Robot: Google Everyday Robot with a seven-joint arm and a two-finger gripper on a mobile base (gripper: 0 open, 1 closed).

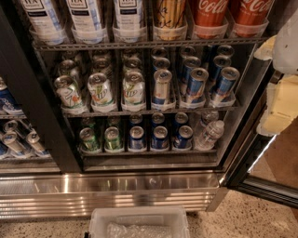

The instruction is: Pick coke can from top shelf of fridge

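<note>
Two red-orange coke cans (210, 13) (249, 13) with white script stand side by side in clear cup holders at the right end of the top shelf (149, 44). The shelf is a dark wire rack in the open fridge (42, 116). My gripper (281, 104) shows as white and cream parts at the right edge. It is outside the fridge opening, below and to the right of the coke cans, and touches none of the cans. The tops of the coke cans are cut off by the upper edge of the view.
A gold-yellow can (170, 14) and three white tea cans (86, 16) fill the rest of the top shelf. Lower racks hold 7up cans (100, 88), blue cans (195, 83) and water bottles (209, 132). The ribbed steel base panel (107, 193), a clear plastic bin (139, 223) and the open door's bottom edge (267, 186) lie below.
</note>
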